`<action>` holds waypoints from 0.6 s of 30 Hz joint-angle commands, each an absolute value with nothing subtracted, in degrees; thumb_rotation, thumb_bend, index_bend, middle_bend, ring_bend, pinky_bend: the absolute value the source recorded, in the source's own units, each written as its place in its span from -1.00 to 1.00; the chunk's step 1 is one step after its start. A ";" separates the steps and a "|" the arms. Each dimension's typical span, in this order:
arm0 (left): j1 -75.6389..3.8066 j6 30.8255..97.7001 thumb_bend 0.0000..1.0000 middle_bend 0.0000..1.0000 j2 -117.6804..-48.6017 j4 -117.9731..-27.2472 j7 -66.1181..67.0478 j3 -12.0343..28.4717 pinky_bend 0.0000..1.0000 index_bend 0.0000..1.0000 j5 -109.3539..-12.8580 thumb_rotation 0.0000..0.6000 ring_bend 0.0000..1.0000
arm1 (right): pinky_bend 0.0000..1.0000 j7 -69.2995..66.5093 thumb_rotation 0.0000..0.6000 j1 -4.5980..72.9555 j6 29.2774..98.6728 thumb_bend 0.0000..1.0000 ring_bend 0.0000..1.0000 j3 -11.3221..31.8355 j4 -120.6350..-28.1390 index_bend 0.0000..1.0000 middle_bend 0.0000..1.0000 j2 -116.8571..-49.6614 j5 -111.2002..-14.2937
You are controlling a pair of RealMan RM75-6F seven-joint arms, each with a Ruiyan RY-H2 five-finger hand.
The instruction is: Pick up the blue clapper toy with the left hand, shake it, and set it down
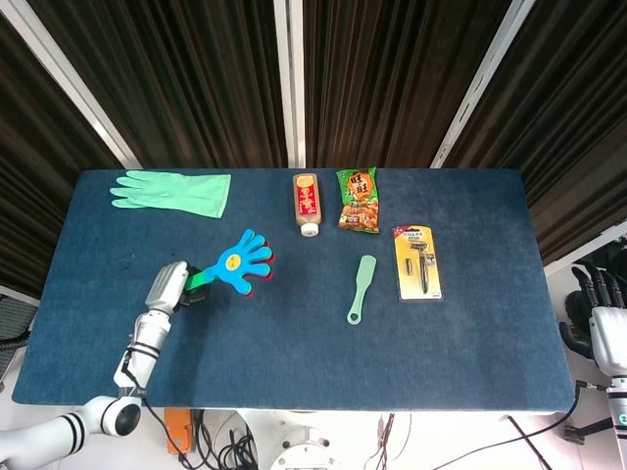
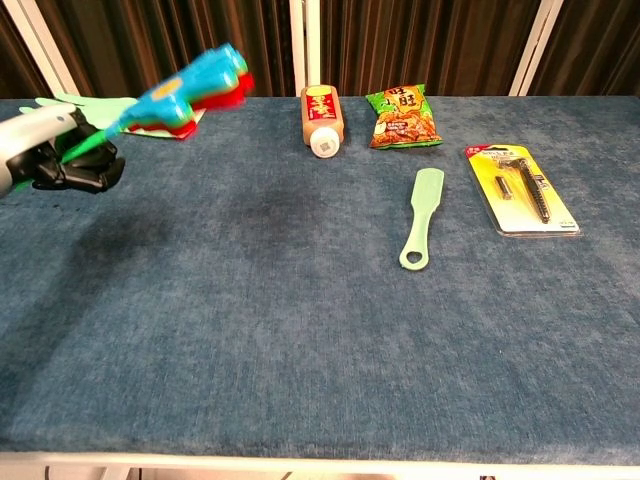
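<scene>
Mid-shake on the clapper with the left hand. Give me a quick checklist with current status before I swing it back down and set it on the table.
1. Left hand grips the green handle of the blue hand-shaped clapper toy: ok.
2. Clapper lifted off the blue table cloth: ok.
3. Landing patch in front of the left hand free of objects: ok.
4. Green rubber glove clear of the downswing: cannot tell; the chest view overlaps them.
5. Brown sauce bottle apart from the clapper: ok.
6. Right hand off the table: ok.

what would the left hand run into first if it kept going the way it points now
The left hand grips the blue clapper toy and points up and right. Along that line the green rubber glove looks like the first thing met, though the hand is raised, so it might pass above it.
</scene>
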State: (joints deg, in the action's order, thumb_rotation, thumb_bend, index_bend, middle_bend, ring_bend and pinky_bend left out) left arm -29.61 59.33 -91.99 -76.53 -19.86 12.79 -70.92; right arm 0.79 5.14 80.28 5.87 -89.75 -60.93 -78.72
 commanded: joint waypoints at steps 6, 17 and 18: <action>-27.75 56.61 0.39 1.00 -83.35 -82.83 -51.80 16.63 1.00 1.00 -77.76 1.00 1.00 | -1.00 1.15 1.00 5.18 80.26 -0.44 -1.00 5.85 -90.00 -1.00 -1.00 -60.96 -78.73; -30.91 60.77 0.35 1.00 -87.98 -66.62 -14.64 8.77 1.00 1.00 -85.44 1.00 1.00 | -1.00 2.06 1.00 5.26 80.34 -0.44 -1.00 5.75 -90.66 -1.00 -1.00 -60.82 -78.92; -31.24 60.60 0.35 1.00 -87.99 -65.91 -12.83 8.20 1.00 1.00 -85.98 1.00 1.00 | -1.00 2.05 1.00 5.24 80.39 -0.44 -1.00 5.78 -90.72 -1.00 -1.00 -60.79 -78.86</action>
State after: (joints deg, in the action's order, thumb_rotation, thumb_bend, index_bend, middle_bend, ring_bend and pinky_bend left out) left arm -29.29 58.98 -85.52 -74.98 -36.04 12.89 -80.76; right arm 2.05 5.24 80.38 5.78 -90.71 -60.80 -78.86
